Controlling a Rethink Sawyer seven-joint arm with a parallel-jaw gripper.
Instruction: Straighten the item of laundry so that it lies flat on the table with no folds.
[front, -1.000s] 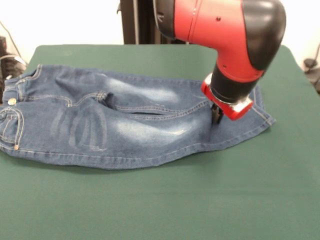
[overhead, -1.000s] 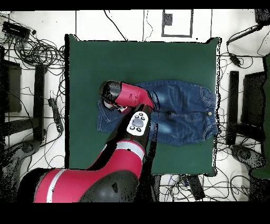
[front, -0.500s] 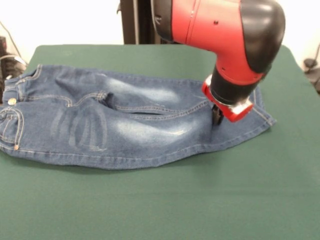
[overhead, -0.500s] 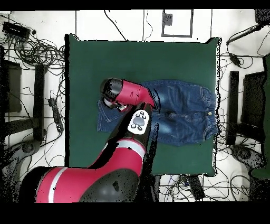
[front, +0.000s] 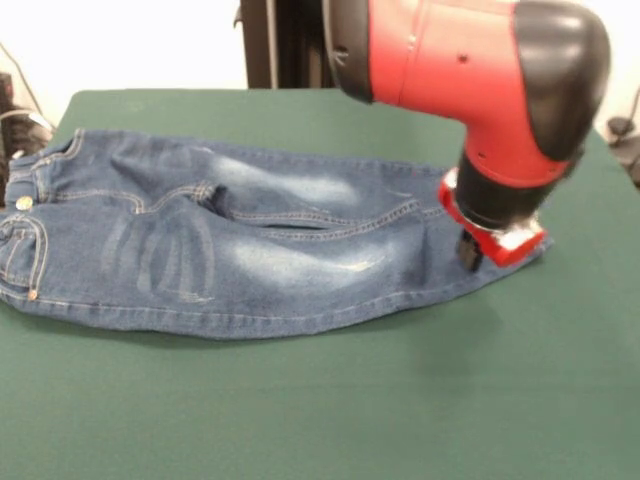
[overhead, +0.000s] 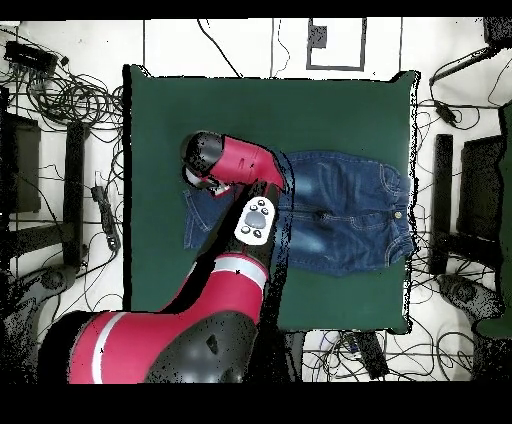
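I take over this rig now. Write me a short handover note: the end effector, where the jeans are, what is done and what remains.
End effector: low over the cuff end of the jeans, near their hem; shut, and it grips no cloth.
Jeans: spread lengthwise on the green table, waistband opposite the arm.
Done: mostly laid out.
Left: wrinkles at the crotch and near the cuff; the legs overlap. Smooth these out.

Jeans: you are looking at blue denim showing faded whitish patches and tan stitching.
Table: you are seeing plain dark green cloth.
Arm: it is showing red casing with black sections.
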